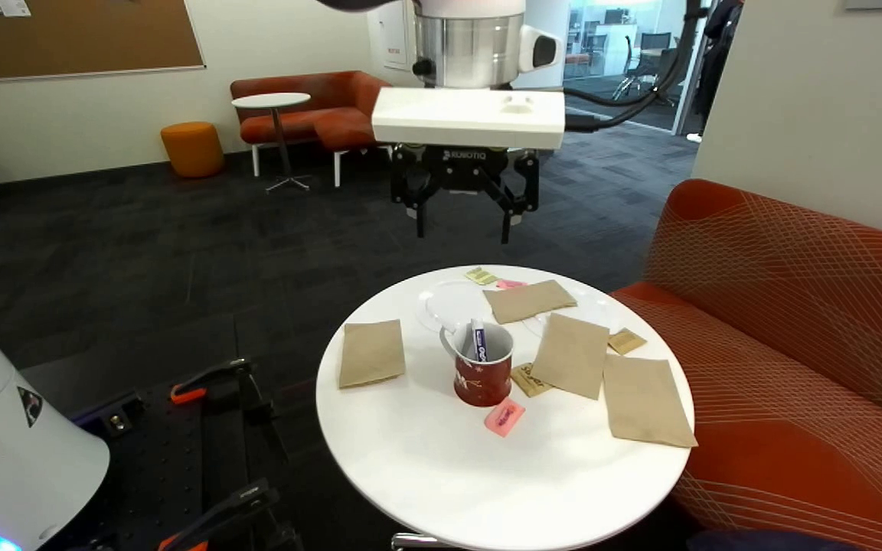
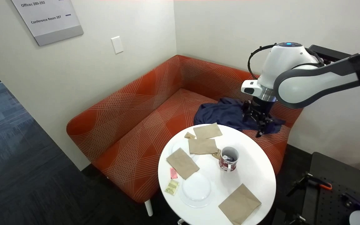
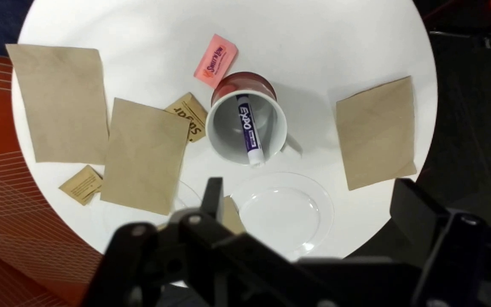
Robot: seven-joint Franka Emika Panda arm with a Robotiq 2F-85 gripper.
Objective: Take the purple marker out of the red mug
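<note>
The red mug (image 1: 482, 385) stands upright on the round white table (image 1: 426, 474). It also shows in an exterior view (image 2: 223, 164) and in the wrist view (image 3: 245, 81), with its pale inside visible. The purple marker (image 1: 479, 344) leans inside the mug, its white end up at the rim on the handle side. The wrist view shows the marker (image 3: 247, 123) with its Expo label. My gripper (image 1: 462, 237) is open and empty, well above the table and apart from the mug. In the wrist view the fingers (image 3: 309, 185) are wide apart, with the mug beyond them.
Brown napkins (image 1: 372, 352) lie around the mug. A pink packet (image 3: 215, 61) and a sugar packet (image 3: 190, 117) lie close beside it. Clear plates (image 2: 196, 187) rest on the table. A red sofa (image 2: 142, 131) with dark cloth (image 2: 220, 112) borders the table.
</note>
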